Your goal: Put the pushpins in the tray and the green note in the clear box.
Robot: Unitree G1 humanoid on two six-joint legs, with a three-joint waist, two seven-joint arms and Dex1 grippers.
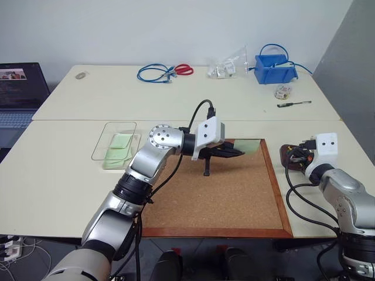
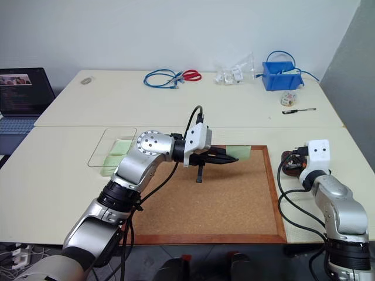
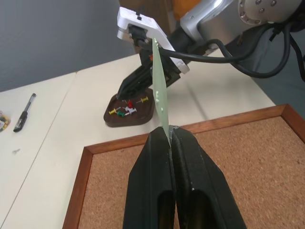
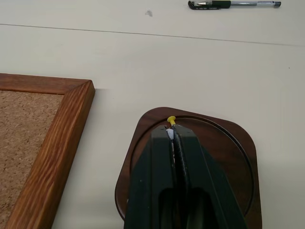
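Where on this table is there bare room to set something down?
Free: the cork board surface near the robot, and the tabletop between clear box and blue cable. Crowded: around the tray and the blue bin corner.

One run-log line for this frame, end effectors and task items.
left end effector: shut on green note, over cork board | right end effector: shut, over tray

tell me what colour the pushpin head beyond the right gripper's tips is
Yellow. The pushpin shows best in the right wrist view, in the tray.
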